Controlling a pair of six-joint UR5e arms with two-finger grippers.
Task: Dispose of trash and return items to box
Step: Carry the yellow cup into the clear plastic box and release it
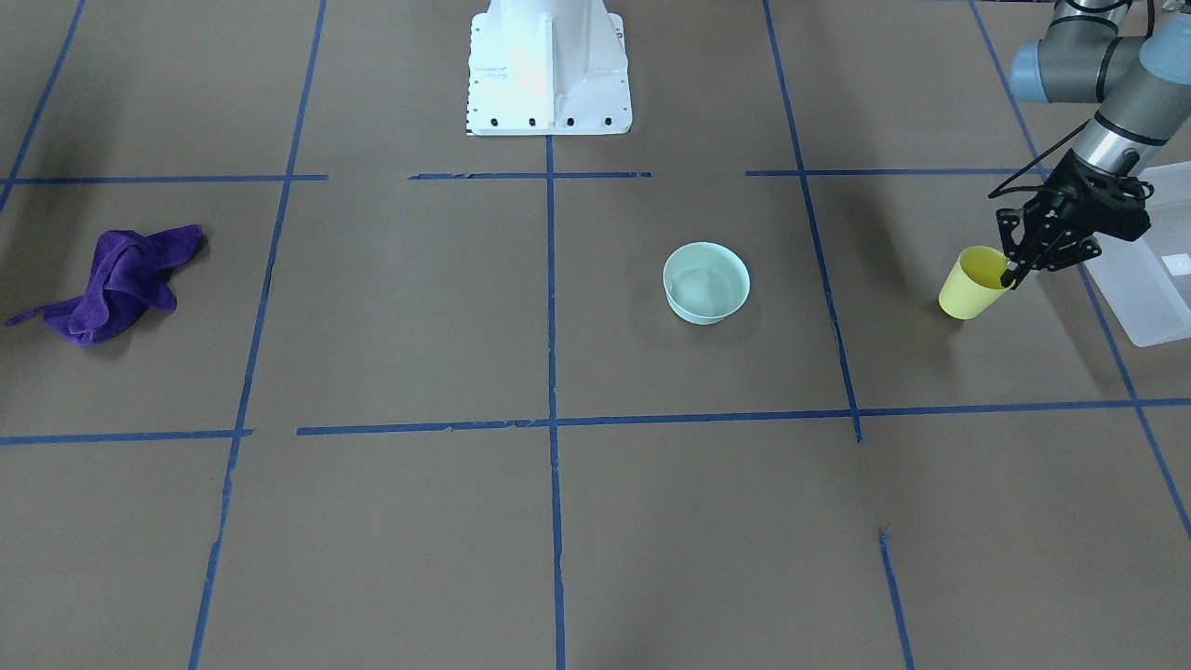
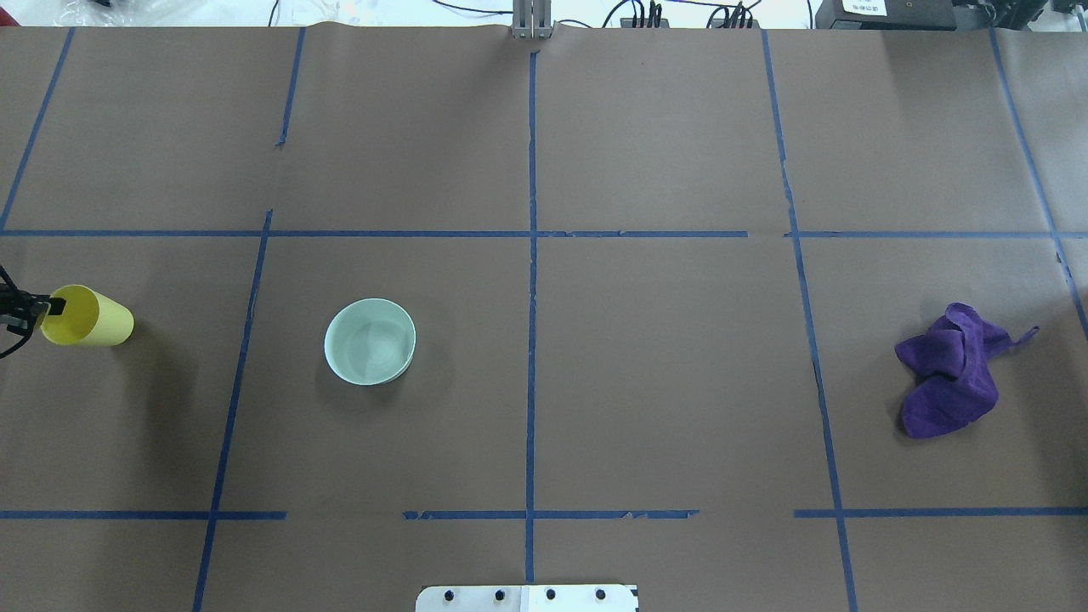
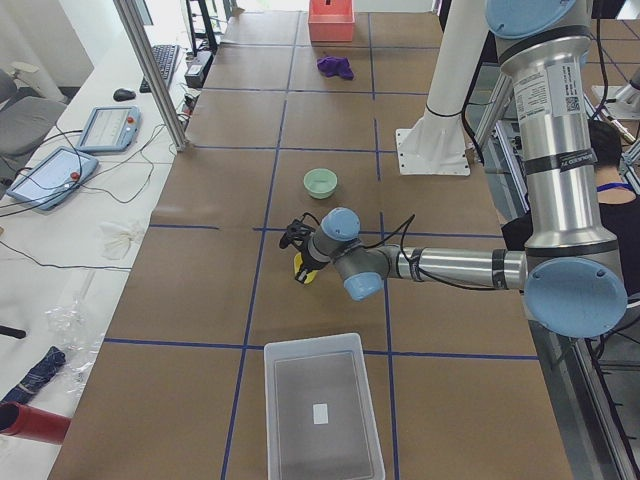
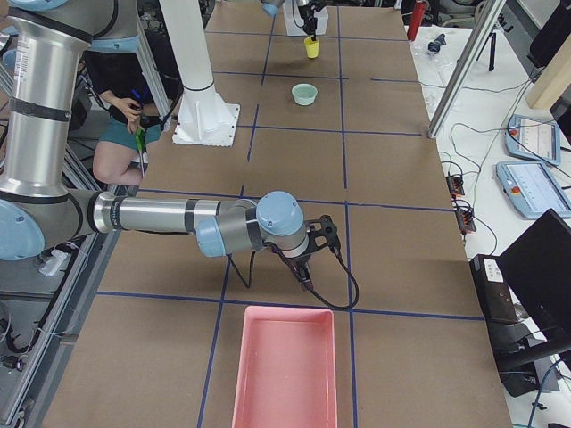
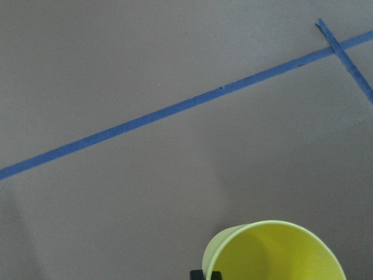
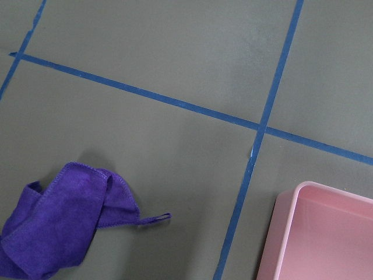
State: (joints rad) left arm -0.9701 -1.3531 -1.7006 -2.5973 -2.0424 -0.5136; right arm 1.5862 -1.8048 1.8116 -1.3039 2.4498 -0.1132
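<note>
My left gripper (image 1: 1014, 270) is shut on the rim of the yellow cup (image 1: 968, 284), one finger inside it, and holds it tilted just beside the translucent white box (image 1: 1149, 279). The cup also shows at the left edge of the overhead view (image 2: 89, 317) and in the left wrist view (image 5: 274, 254). The mint-green bowl (image 1: 706, 282) stands upright on the table, also in the overhead view (image 2: 370, 341). The box lies at the table's left end (image 3: 320, 410) and holds nothing I can see. My right gripper (image 4: 303, 276) shows only in the exterior right view; I cannot tell whether it is open or shut.
A crumpled purple cloth (image 2: 952, 370) lies at the table's right side, also in the right wrist view (image 6: 58, 221). A pink bin (image 4: 284, 374) stands at the right end. The white robot base (image 1: 549, 84) is at the table's back middle.
</note>
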